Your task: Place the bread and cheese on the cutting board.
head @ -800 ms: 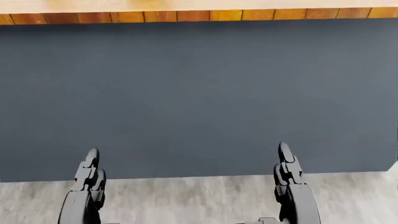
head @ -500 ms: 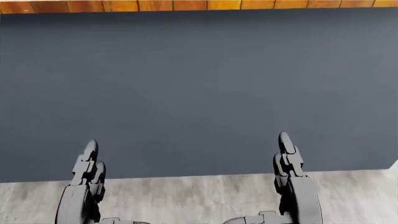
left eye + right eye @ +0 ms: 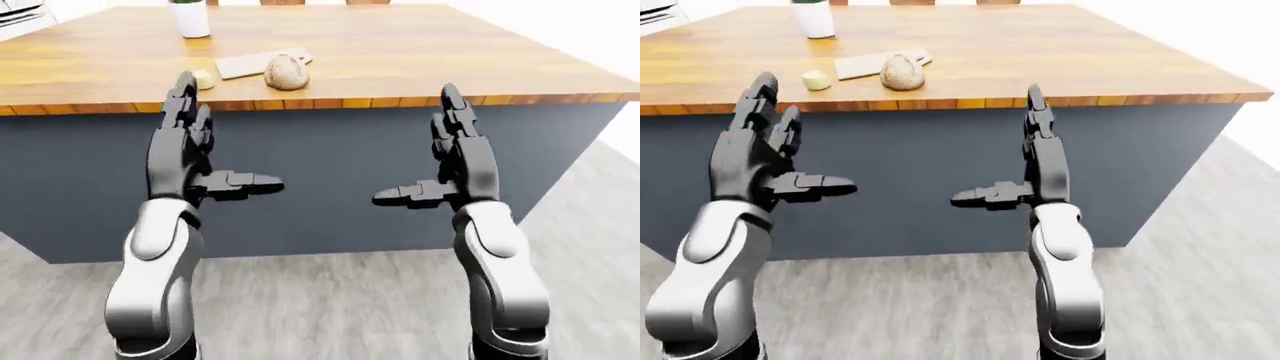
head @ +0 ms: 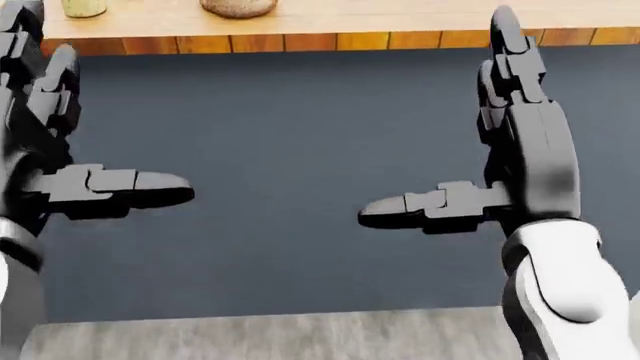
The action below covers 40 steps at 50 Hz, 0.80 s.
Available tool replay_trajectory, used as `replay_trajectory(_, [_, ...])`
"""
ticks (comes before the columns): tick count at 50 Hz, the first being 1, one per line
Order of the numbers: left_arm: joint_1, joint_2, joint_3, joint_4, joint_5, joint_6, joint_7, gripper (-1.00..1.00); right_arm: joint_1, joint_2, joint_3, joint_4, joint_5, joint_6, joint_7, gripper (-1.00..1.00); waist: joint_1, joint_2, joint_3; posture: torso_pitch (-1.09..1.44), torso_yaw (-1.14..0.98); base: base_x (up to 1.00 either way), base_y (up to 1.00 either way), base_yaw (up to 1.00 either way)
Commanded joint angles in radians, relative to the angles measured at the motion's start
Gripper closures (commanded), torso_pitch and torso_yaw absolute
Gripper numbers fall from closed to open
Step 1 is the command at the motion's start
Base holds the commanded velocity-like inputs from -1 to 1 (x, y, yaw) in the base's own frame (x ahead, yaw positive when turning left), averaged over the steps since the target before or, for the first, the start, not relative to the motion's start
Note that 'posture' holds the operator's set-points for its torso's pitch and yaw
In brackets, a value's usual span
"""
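A round brown bread loaf (image 3: 287, 73) lies on the wooden countertop (image 3: 420, 52), near its edge. Touching it on the upper left is a flat pale cutting board (image 3: 250, 64). A small yellowish cheese piece (image 3: 816, 80) sits left of the loaf, apart from the board. My left hand (image 3: 225, 135) and right hand (image 3: 420, 146) are raised before the island's dark side panel, below the counter edge. Both are open and empty, fingers pointing up and thumbs turned inward. In the head view the loaf (image 4: 238, 7) shows only at the top edge.
A white cup (image 3: 190, 19) stands on the countertop, up and left of the board. The island's dark grey side panel (image 4: 300, 135) fills the head view. Grey floor (image 3: 330, 300) lies between me and the island, which ends at the right corner (image 3: 610, 101).
Both hands rose from the bottom of the head view to mid-height, thumbs now spread inward. The view shifted too; the counter edge with the loaf now shows at the top.
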Motion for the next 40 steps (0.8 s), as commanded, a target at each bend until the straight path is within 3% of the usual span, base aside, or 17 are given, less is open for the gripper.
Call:
replay_trajectory(1, [-0.101,0.024,0.028,-0.012,-0.084,0.121,0.039,-1.00,-0.103,-0.029,-0.011,-0.068,-0.012,0.141,0.006,-1.00,-0.002,0.000,-0.011,0.00,0.00,0.00,0.00,0.00])
replay_trajectory(3, [-0.239,0.068,0.051,-0.007,-0.145,0.213,0.090,-1.00,-0.291,-0.082,-0.028,-0.114,-0.019,0.318,0.019,-1.00,0.000,0.002,-0.008,0.00,0.00,0.00,0.00,0.00])
replay_trajectory(8, [-0.449,0.163,0.083,-0.020,-0.264,0.332,0.187,-1.00,-0.558,-0.136,-0.052,-0.080,0.018,0.487,0.043,-1.00,-0.003,0.008,0.015,0.00,0.00,0.00,0.00,0.00])
replay_trajectory(12, [-0.544,0.214,0.122,-0.028,-0.389,0.409,0.257,-1.00,-0.653,-0.154,-0.082,-0.073,0.063,0.536,0.026,-1.00,-0.007,0.008,0.030,0.00,0.00,0.00,0.00,0.00])
replay_trajectory(13, [-0.552,0.247,0.099,-0.026,-0.391,0.399,0.259,-1.00,-0.672,-0.164,-0.079,-0.069,0.074,0.557,0.024,-1.00,-0.006,0.009,0.033,0.00,0.00,0.00,0.00,0.00])
replay_trajectory(16, [-0.575,0.288,0.114,0.023,-0.431,0.359,0.275,-1.00,-0.723,-0.178,-0.125,0.003,0.150,0.494,0.026,-1.00,-0.005,0.012,0.039,0.00,0.00,0.00,0.00,0.00])
replay_trajectory(19, [-0.503,0.332,0.093,0.018,-0.409,0.317,0.265,-1.00,-0.642,-0.193,-0.113,-0.033,0.203,0.475,0.022,-1.00,-0.004,0.016,0.040,0.00,0.00,0.00,0.00,0.00])
replay_trajectory(35, [-0.510,0.348,0.103,0.025,-0.417,0.319,0.264,-1.00,-0.625,-0.213,-0.086,-0.031,0.275,0.458,-0.018,-1.00,-0.005,0.015,0.038,0.00,0.00,0.00,0.00,0.00])
replay_trajectory(36, [-0.512,0.346,0.106,0.024,-0.424,0.322,0.269,-1.00,-0.620,-0.212,-0.084,-0.033,0.278,0.455,-0.015,-1.00,-0.005,0.019,0.010,0.00,0.00,0.16,0.00,0.00])
replay_trajectory(40, [-0.513,0.348,0.104,0.020,-0.436,0.322,0.276,-1.00,-0.620,-0.210,-0.074,-0.033,0.279,0.454,-0.011,-1.00,-0.005,0.013,0.051,0.00,0.00,0.31,0.00,0.00])
